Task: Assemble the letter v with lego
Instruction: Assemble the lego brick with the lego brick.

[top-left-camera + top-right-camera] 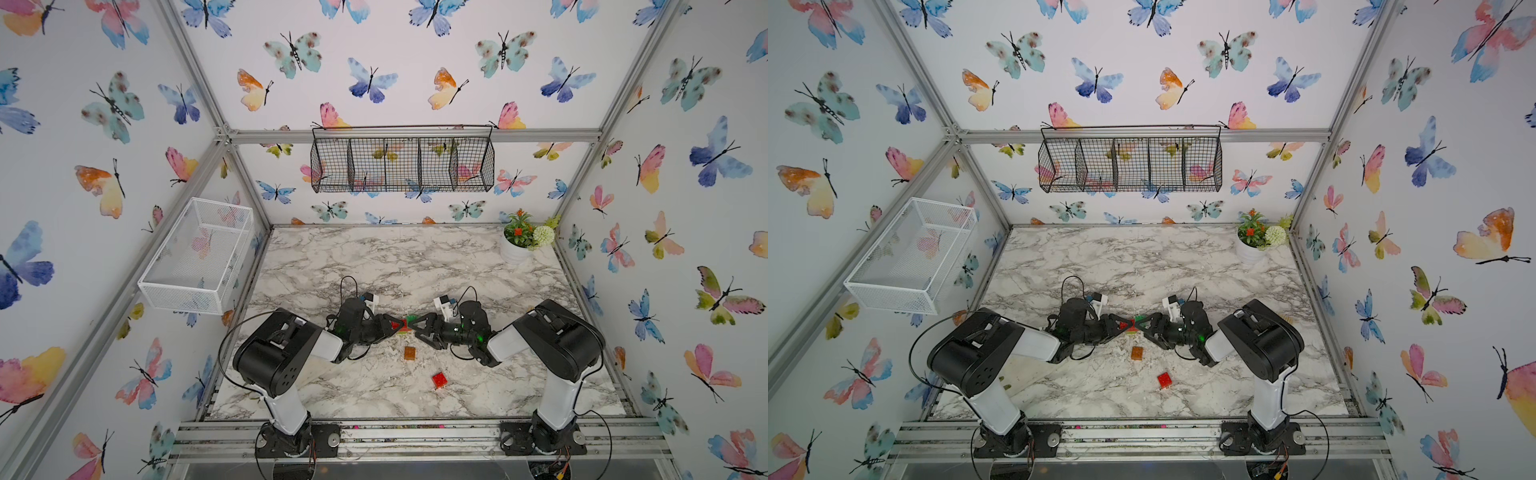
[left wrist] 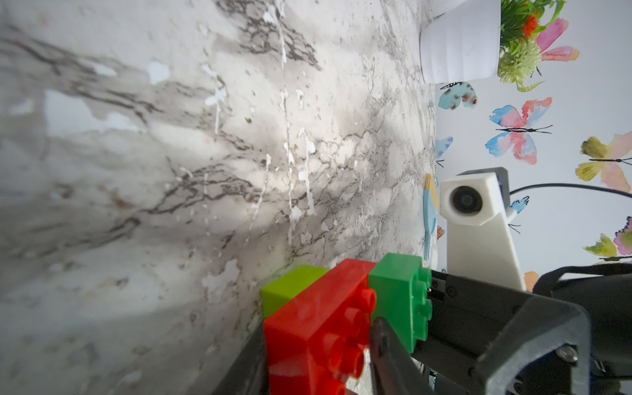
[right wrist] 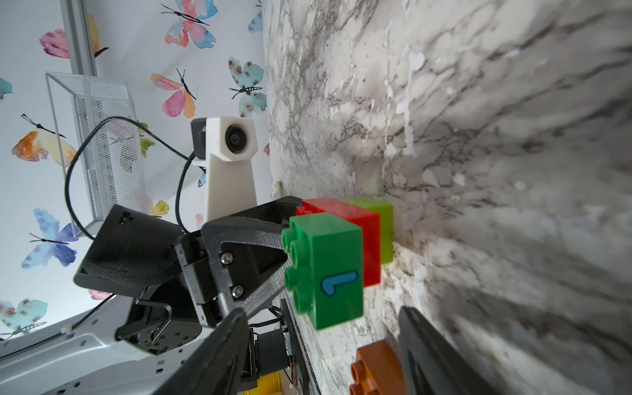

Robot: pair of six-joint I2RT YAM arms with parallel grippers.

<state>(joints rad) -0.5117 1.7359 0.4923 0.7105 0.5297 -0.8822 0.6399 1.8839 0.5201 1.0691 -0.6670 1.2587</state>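
A stepped stack of lego stands mid-table in both top views. It has a lime green brick on the marble, a longer red brick on that, and a dark green brick on top. My left gripper is shut on the red brick. My right gripper faces it, open. Its fingertips flank the dark green brick's near end with gaps on both sides. An orange brick and a small red brick lie loose, nearer the front edge.
A white flower pot stands at the back right corner. On the left wall hangs a white mesh basket, and on the back wall a black wire basket. The orange brick lies close to one right finger.
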